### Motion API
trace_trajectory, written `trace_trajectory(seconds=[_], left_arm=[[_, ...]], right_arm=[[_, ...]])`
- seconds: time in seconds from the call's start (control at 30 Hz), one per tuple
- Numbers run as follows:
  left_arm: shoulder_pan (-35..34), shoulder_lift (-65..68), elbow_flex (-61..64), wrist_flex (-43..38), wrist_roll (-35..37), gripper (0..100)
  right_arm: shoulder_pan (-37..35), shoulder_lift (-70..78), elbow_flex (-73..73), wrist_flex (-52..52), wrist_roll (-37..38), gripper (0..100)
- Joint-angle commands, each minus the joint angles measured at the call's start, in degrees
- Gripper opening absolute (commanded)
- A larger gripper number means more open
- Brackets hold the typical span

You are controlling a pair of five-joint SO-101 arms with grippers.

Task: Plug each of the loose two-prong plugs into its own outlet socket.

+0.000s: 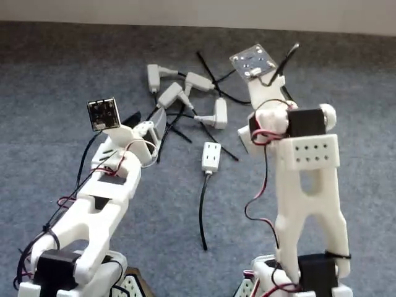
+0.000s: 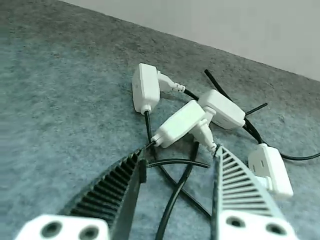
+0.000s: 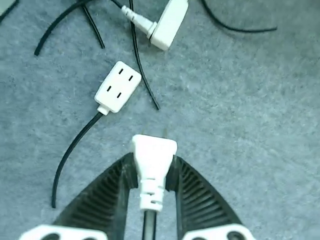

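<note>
Right wrist view: a two-prong plug [image 3: 154, 146] is clamped in the right gripper [image 3: 152, 160], not yet lined up with the outlet socket [image 3: 117, 86] for insertion.

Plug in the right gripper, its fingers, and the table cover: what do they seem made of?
Plug: white moulded plastic, smooth with a slight sheen, ribbed at the cord end.
Fingers: black and matte with ridged faces, probably printed plastic.
Table cover: grey-blue short-pile fabric, likely carpet or felt, going by its fuzzy, mottled texture.
</note>
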Motion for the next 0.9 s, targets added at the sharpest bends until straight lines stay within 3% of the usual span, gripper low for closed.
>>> trace_trajectory(seconds=[0.0, 0.33, 0.6, 0.87], left_arm=[[2.6, -0.2, -2.4, 0.3, 0.1, 23], [15.8, -0.3, -0.6, 0.3, 0.1, 23], [19.2, -0.3, -0.5, 0.3, 0.2, 23], [25.7, -0.8, 2.2, -0.1, 0.2, 23]], right_arm=[[-4.4, 4.4, -4.0, 4.6, -2.7, 0.6], [-17.3, 5.8, -4.1, 2.2, -2.8, 0.6], [-17.5, 5.8, -4.2, 2.1, -2.8, 0.6], [-17.5, 4.8, -4.6, -5.8, -2.8, 0.6]])
